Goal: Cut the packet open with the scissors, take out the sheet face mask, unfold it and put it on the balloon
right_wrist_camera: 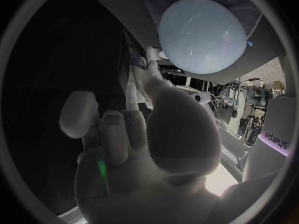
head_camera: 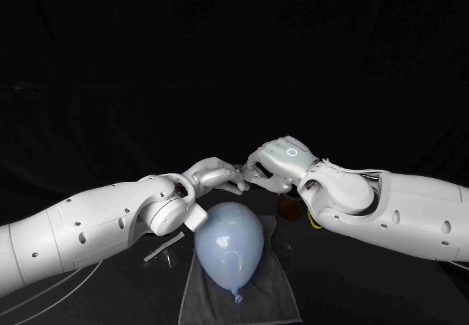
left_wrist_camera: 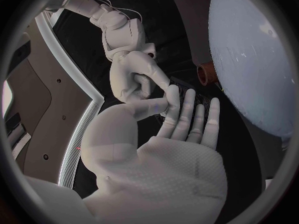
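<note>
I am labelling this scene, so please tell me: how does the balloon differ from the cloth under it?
The balloon is pale blue, the cloth grey. The balloon is rounded and swollen; the cloth lies flat. The balloon is narrower than the cloth. Both are longer than wide and point toward the robot.

Your head camera looks steeply down on the bench (head_camera: 376,305). Each wrist camera sits close behind its own hand, the left hand (left_wrist_camera: 168,152) and the right hand (right_wrist_camera: 152,134). All three views share the balloon (head_camera: 230,242).
</note>
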You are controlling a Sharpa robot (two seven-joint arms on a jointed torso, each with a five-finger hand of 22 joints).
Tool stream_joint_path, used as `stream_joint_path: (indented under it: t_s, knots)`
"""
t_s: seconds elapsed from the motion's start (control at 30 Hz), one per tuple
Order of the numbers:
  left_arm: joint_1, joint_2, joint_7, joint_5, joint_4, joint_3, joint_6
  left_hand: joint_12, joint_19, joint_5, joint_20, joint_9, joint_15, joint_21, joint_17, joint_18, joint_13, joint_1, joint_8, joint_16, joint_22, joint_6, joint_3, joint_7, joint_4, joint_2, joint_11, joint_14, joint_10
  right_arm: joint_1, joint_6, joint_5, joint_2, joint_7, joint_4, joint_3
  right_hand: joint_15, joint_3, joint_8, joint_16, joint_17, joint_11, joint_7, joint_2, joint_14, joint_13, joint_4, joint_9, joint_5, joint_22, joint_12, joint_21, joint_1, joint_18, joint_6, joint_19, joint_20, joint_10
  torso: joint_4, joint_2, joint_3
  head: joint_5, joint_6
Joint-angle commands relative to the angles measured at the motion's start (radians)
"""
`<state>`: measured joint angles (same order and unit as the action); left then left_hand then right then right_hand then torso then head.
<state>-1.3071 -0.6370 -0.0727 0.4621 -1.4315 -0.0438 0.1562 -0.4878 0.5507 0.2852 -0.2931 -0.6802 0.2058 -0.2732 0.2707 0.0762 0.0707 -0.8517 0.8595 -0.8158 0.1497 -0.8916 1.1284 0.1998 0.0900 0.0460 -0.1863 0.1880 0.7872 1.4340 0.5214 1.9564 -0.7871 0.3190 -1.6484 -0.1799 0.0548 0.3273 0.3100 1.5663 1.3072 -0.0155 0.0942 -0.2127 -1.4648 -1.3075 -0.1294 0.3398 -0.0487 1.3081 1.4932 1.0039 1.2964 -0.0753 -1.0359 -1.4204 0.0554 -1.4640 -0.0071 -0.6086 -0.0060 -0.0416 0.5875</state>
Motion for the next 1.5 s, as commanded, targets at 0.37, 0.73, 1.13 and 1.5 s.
stream_joint_path:
  t_s: [0.37,0.73,1.13,1.5]
  knots:
    - [-0.001,0.003,-0.007,-0.026,0.007,0.001,-0.011,-0.006,0.007,0.003,0.002,0.0,0.003,0.004,-0.002,-0.008,-0.002,0.001,0.027,0.003,-0.002,-0.015,0.049,-0.005,0.051,-0.008,0.001,0.007,0.002,0.002,0.285,-0.153,-0.101,-0.108,-0.114,0.001,-0.01,-0.06,0.082,-0.033,0.192,-0.007,0.006,0.002,-0.086,-0.07,-0.089,0.013,-0.003,0.021,-0.128,-0.236,0.082,-0.05,0.051,0.058,0.006,0.038,-0.0007,0.0,0.0003,0.002,-0.002]
    - [-0.001,0.002,-0.005,-0.027,0.009,0.001,-0.013,-0.005,0.008,0.003,0.002,0.0,0.003,0.005,-0.003,-0.008,-0.003,0.001,0.027,0.003,-0.002,-0.014,0.049,-0.005,0.05,-0.008,0.0,0.007,0.002,0.003,0.288,-0.276,-0.167,-0.067,-0.188,0.001,-0.058,-0.17,0.158,-0.825,-0.565,-0.048,0.048,0.002,0.239,0.587,-0.154,-0.009,-0.129,-0.366,-0.835,-0.911,0.05,-0.103,0.201,0.253,0.058,0.389,-0.0014,0.001,0.0,0.007,-0.002]
    - [-0.001,0.002,-0.002,-0.026,0.0,0.001,-0.016,-0.005,0.008,0.003,0.002,0.0,0.003,0.005,-0.003,-0.008,-0.003,0.001,0.027,0.003,-0.002,-0.014,0.049,-0.005,0.05,-0.008,0.0,0.007,0.002,0.002,0.108,-0.349,-0.104,0.098,-0.139,0.001,-0.145,-0.335,0.161,-1.261,-0.724,-0.124,0.119,0.057,0.336,0.992,-0.164,-0.084,-0.254,-0.764,-1.185,-0.942,0.074,-0.11,0.291,0.436,0.154,0.392,0.0004,-0.001,-0.0002,0.007,0.0]
    - [-0.001,0.002,-0.003,-0.023,-0.008,0.001,-0.018,-0.005,0.008,0.003,0.002,0.0,0.003,0.006,-0.004,-0.008,-0.003,0.001,0.028,0.004,-0.003,-0.014,0.049,-0.004,0.049,-0.009,0.0,0.008,0.002,-0.007,0.03,-0.361,-0.031,0.143,-0.07,0.0,-0.146,-0.317,0.173,-1.307,-0.737,-0.126,0.118,0.065,0.323,1.047,-0.163,-0.102,-0.271,-0.833,-1.205,-0.942,0.096,-0.109,0.289,0.429,0.156,0.379,0.001,0.0,-0.0006,0.006,0.001]
